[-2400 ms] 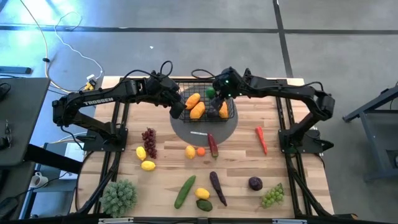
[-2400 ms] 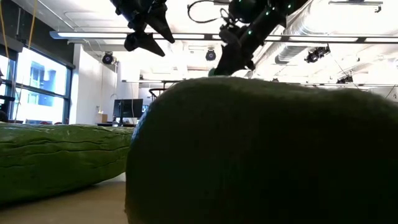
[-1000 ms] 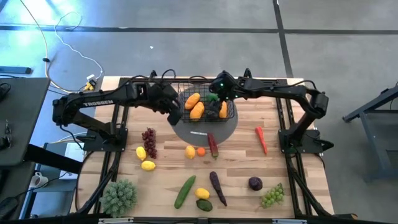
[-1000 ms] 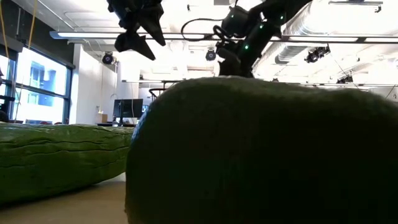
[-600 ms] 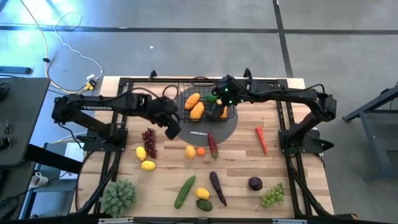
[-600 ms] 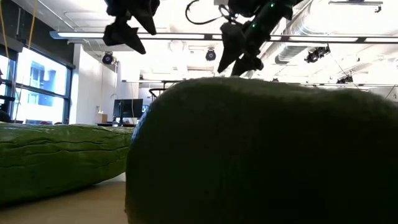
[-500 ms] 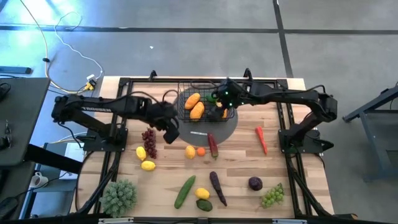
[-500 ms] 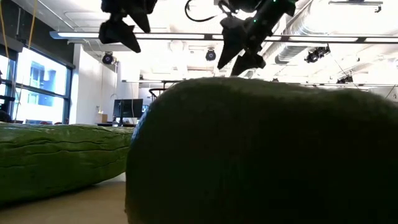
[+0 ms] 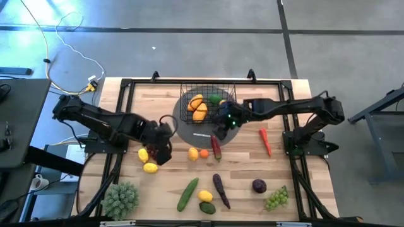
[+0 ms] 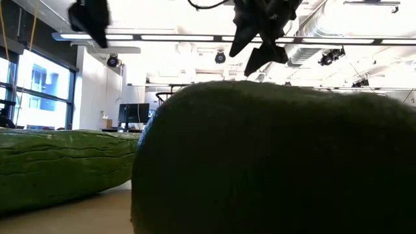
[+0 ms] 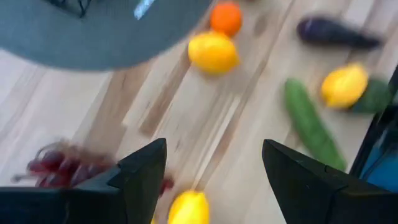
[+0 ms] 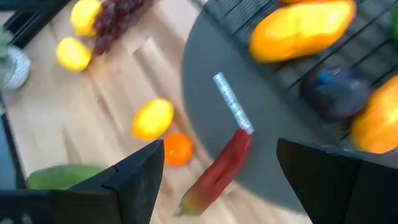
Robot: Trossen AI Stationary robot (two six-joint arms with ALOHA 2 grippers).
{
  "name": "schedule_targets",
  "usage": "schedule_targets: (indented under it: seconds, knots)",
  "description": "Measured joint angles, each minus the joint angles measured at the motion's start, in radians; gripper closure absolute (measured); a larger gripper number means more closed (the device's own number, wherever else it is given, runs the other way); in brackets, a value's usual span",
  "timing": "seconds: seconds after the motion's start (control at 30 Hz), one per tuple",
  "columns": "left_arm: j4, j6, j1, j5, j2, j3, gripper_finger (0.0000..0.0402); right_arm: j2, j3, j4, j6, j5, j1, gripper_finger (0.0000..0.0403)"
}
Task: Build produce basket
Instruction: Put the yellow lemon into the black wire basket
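Observation:
The black wire basket (image 9: pixel 208 104) stands on the far part of a grey disc (image 9: pixel 205 131) and holds orange fruits (image 9: pixel 199 112), a green one and a dark plum (image 12: pixel 336 93). More produce lies loose on the wood: purple grapes (image 11: pixel 62 171), lemons (image 9: pixel 150 168), a small orange (image 9: pixel 204 152), a cucumber (image 9: pixel 187 194), an eggplant (image 9: pixel 221 189). My left gripper (image 9: pixel 161 149) hangs open above the grapes and lemons. My right gripper (image 9: pixel 221 126) hangs open over the disc's near edge, above a red chili (image 12: pixel 217 171).
A carrot (image 9: pixel 265 140), a plum (image 9: pixel 259 185) and green grapes (image 9: pixel 276 198) lie at the right. A spiky green ball (image 9: pixel 120 198) sits at the near left corner. In the low view a big green fruit (image 10: pixel 273 156) blocks most of the table.
My left gripper has swung from the basket's left side toward the table's near left, ending above the grapes and lemons. My right gripper has come off the basket toward the near edge, over the disc, rolling its wrist. Both stay open; no produce has moved.

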Motion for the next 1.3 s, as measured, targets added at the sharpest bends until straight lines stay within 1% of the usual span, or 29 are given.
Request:
schedule_targets:
  seconds: [0.13, 0.23, 0.43, 0.67, 0.73, 0.9, 1.03, 1.17, 1.3]
  knots:
    - [-0.069, 0.044, -0.096, -0.002, 0.000, 0.000, 0.0145, 0.000, 0.000, -0.013, 0.053, 0.000, 0.065, 0.0111]
    - [-0.067, 0.106, -0.169, -0.009, 0.000, 0.000, 0.0145, 0.000, 0.000, -0.015, 0.086, 0.002, 0.112, 0.0111]
    - [-0.069, 0.198, -0.314, -0.055, 0.000, 0.000, 0.0145, 0.000, 0.000, -0.015, 0.157, 0.052, 0.193, 0.0111]
    - [-0.104, 0.205, -0.435, -0.145, 0.000, -0.002, 0.0145, 0.000, 0.000, -0.015, 0.188, 0.100, 0.259, 0.0111]
    - [-0.101, 0.174, -0.453, -0.154, -0.001, -0.029, 0.0145, 0.000, 0.000, -0.015, 0.187, 0.109, 0.270, 0.0111]
    - [-0.076, 0.101, -0.476, -0.133, 0.001, -0.125, 0.0145, 0.000, 0.000, -0.015, 0.190, 0.128, 0.290, 0.0111]
    - [-0.013, 0.096, -0.484, -0.130, 0.001, -0.191, 0.0145, 0.000, 0.000, -0.015, 0.191, 0.143, 0.294, 0.0111]
    - [0.013, 0.090, -0.483, -0.127, 0.001, -0.250, 0.0145, 0.000, 0.000, -0.015, 0.191, 0.146, 0.294, 0.0111]
    - [0.062, 0.089, -0.475, -0.108, 0.001, -0.299, 0.0145, 0.000, 0.000, -0.015, 0.188, 0.147, 0.293, 0.0111]
